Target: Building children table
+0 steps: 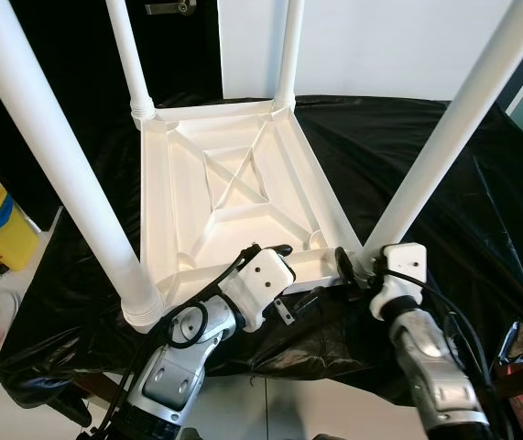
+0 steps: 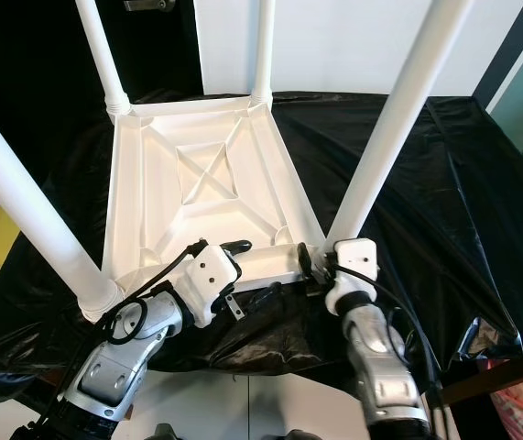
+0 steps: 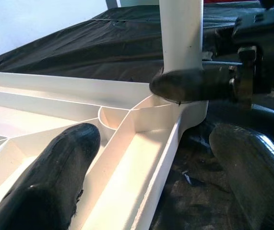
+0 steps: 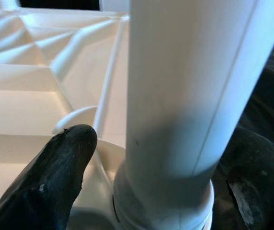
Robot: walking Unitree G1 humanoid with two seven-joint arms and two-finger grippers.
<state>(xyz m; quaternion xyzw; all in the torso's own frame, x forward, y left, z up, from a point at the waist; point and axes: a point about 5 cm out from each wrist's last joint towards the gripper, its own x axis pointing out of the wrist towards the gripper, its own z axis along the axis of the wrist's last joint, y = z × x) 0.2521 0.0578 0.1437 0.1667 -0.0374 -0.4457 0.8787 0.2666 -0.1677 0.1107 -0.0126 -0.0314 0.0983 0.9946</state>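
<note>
A: Right wrist view has the right claw [image 4: 141,177] with one black finger either side of the near-right leg [image 4: 184,96], low at its socket, but not clamped on it. What worries you?

B: That leg leans outward in the head views. If its base isn't fully home in the corner, turning or pushing it could cross the fit or pop it loose.

A: And the left claw [image 3: 146,177]?

B: Spread apart, straddling the near rim of the upturned children's table top [image 1: 234,183], not gripping. The top lies upside down on the black-covered table [image 1: 444,174], near the front edge, four legs up. A hard push could slide the whole thing on the slippery black sheet.
</note>
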